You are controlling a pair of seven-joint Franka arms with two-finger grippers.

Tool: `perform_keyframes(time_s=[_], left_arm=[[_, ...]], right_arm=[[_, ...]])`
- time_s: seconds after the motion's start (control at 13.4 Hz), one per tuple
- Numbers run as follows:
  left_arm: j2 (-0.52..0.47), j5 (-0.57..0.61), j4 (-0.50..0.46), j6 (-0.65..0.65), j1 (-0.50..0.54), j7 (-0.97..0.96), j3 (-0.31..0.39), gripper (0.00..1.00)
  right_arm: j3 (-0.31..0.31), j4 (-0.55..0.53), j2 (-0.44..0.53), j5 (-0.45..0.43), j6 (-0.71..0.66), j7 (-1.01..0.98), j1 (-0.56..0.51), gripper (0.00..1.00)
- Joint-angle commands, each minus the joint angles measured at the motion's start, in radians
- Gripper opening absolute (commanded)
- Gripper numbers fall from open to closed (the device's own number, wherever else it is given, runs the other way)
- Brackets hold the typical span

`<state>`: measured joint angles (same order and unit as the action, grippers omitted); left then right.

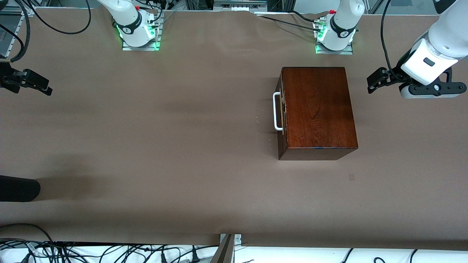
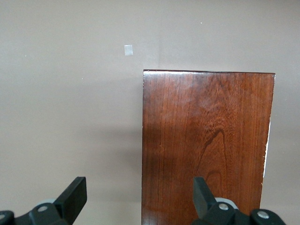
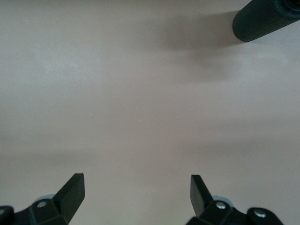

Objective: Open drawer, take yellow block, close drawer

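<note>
I see the drawer (image 1: 280, 113) shut in its box (image 1: 319, 109), left gripper (image 1: 373, 82) spread wide beside it, right gripper (image 1: 40, 86) wide over bare table (image 1: 164, 146).

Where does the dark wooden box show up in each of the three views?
Front view: dark wooden box toward the left arm's end of the table, white handle facing the right arm's end.
Left wrist view: box top fills the area ahead of the open left gripper.
Right wrist view: not in it.
Shared landmark: the box's wood-grain top.

Drawer (image 1: 282, 111) sat shut in the glossy dark mahogany box (image 1: 318, 109), right of frame centre, white U-shaped bar handle (image 1: 276, 111) facing frame left, yellow block unseen.
</note>
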<state>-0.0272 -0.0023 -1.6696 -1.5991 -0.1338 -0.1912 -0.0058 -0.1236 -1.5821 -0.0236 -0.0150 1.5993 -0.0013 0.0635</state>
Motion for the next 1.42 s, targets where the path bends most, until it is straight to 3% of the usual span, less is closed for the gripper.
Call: perform_keyframes(time_s=[0.0,1.34], left_arm=[[-0.007,0.018,0.001,-0.005,0.005,-0.005,-0.003,1.0],[-0.011,0.018,-0.002,-0.007,0.003,-0.016,-0.034,1.0]], right_arm=[[0.004,0.025,-0.01,0.015,-0.01,0.009,-0.008,1.0],[0.004,0.027,-0.012,0.015,-0.01,0.009,-0.008,1.0]])
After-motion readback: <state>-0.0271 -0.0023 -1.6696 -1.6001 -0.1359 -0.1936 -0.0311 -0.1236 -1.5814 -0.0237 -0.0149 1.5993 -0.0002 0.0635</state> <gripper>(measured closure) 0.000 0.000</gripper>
